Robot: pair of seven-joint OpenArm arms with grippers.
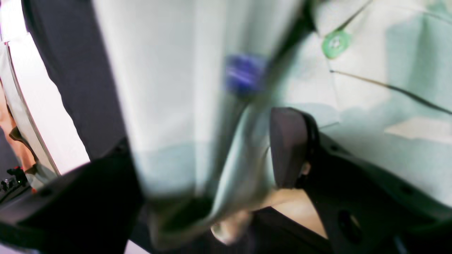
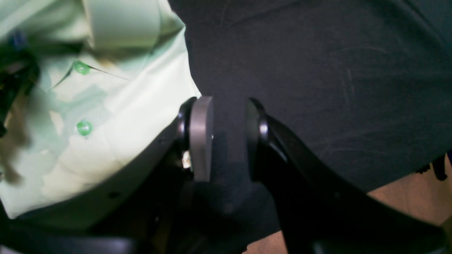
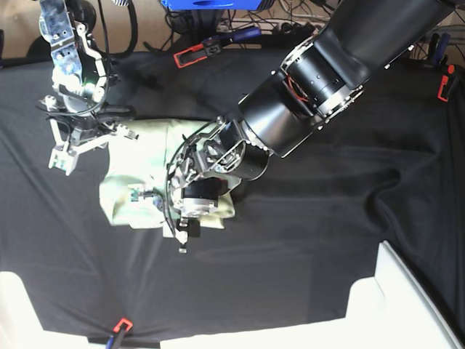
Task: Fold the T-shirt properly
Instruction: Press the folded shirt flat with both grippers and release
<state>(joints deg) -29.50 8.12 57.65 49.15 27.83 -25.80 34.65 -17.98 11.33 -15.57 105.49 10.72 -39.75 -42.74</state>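
Note:
The pale mint-green T-shirt (image 3: 142, 171) lies in a compact folded heap on the black table cloth (image 3: 327, 218), left of centre. My left gripper (image 3: 182, 234) is at the shirt's front edge. In the left wrist view a blurred fold of the shirt (image 1: 166, 88) with the blue tag (image 1: 245, 72) runs between the fingers of the left gripper (image 1: 212, 169), which is part open. My right gripper (image 3: 62, 158) hovers beside the shirt's far left edge. In the right wrist view it (image 2: 227, 137) is open and empty over black cloth, with the shirt (image 2: 116, 106) to its left.
Red clamps hold the cloth at the back (image 3: 190, 54), the right (image 3: 445, 83) and the front edge (image 3: 120, 325). A white surface (image 3: 407, 305) shows at the front right corner. Cables and a blue item (image 3: 211, 3) lie beyond the far edge.

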